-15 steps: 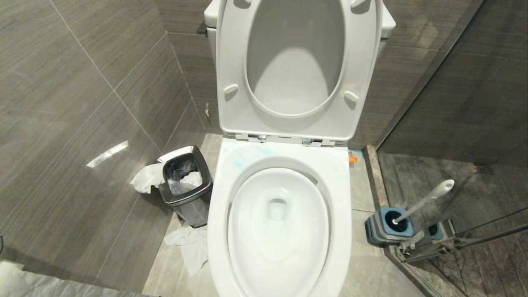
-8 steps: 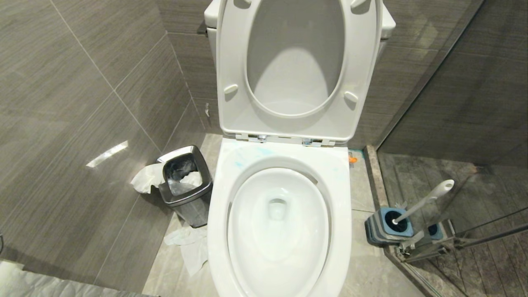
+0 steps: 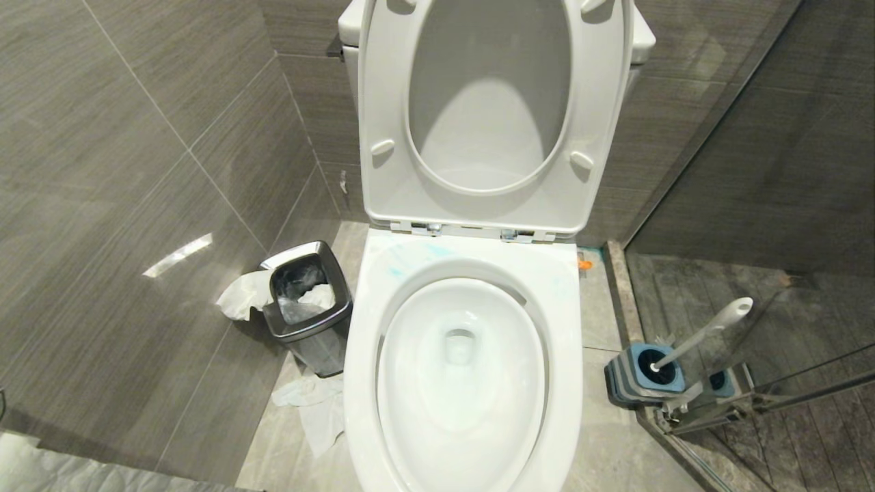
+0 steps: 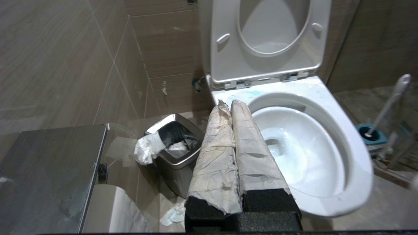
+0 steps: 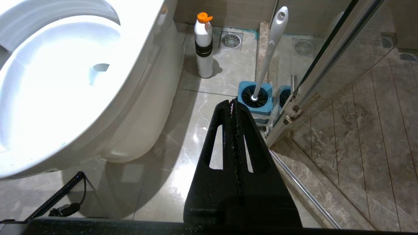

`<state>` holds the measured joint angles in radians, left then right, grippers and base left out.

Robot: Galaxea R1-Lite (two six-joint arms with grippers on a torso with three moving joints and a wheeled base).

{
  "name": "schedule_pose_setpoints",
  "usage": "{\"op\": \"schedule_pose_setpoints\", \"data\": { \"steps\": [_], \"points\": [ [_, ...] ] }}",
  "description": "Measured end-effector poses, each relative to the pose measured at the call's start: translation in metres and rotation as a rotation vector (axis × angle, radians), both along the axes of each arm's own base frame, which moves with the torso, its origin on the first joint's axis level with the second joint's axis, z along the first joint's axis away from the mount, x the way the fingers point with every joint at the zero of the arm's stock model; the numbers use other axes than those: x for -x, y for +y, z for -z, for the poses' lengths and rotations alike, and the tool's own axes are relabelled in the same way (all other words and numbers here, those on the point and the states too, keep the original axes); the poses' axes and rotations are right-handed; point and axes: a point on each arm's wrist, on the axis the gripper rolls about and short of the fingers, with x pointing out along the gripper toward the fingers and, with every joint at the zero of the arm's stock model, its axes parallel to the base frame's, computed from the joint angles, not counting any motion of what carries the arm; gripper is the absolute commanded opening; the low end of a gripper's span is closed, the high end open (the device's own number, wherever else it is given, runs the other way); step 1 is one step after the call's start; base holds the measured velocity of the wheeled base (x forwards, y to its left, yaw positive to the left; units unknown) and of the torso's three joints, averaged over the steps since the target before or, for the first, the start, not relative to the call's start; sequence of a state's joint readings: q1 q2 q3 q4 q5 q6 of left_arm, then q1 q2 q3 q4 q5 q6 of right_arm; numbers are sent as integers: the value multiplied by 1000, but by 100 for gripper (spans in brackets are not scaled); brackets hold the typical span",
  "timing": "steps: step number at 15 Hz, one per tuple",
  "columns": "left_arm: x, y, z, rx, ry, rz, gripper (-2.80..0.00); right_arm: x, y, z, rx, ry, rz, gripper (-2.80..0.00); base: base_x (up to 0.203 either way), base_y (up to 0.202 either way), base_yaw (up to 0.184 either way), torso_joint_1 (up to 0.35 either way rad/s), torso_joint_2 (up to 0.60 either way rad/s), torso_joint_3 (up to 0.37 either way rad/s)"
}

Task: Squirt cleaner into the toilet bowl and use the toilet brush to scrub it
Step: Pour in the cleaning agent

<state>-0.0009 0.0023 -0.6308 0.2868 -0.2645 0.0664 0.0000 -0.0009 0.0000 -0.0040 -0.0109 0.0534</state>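
The white toilet bowl (image 3: 566, 321) stands open, with seat and lid raised against the tank. Pale turquoise cleaner (image 3: 409, 262) streaks the back of its rim, also seen as cleaner (image 4: 251, 94) in the left wrist view. The toilet brush (image 3: 704, 333) leans in its blue holder (image 3: 639, 374) on the floor to the right. Neither arm is in the head view. My left gripper (image 4: 230, 103) is shut and empty, its fingers wrapped in paper, hanging near the bowl's left side. My right gripper (image 5: 231, 102) is shut and empty, well above the floor, pointing at the toilet brush (image 5: 269, 49).
A steel bin (image 3: 307, 307) with tissue sits left of the toilet, and more tissue (image 3: 318, 410) lies on the floor. A white bottle with an orange cap (image 5: 203, 42) stands beside the pedestal. A glass shower door (image 5: 326, 65) bounds the right. A paper-roll holder (image 4: 52, 169) is near left.
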Motion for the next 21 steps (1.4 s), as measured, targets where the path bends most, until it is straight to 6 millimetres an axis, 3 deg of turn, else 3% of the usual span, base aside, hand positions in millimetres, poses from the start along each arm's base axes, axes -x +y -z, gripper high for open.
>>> {"op": "schedule_pose_setpoints", "data": {
  "steps": [4, 9, 21],
  "points": [
    [-44, 2, 34, -13, -40, -91, -280, 0, 0, 0, 0, 0, 0, -280, 0, 0, 0, 0, 0, 0],
    [-75, 3, 82, -41, 13, -181, -280, 0, 0, 0, 0, 0, 0, -280, 0, 0, 0, 0, 0, 0],
    [-84, 4, 124, -64, 332, -213, -280, 0, 0, 0, 0, 0, -1, -280, 0, 0, 0, 0, 0, 0]
  ]
}}
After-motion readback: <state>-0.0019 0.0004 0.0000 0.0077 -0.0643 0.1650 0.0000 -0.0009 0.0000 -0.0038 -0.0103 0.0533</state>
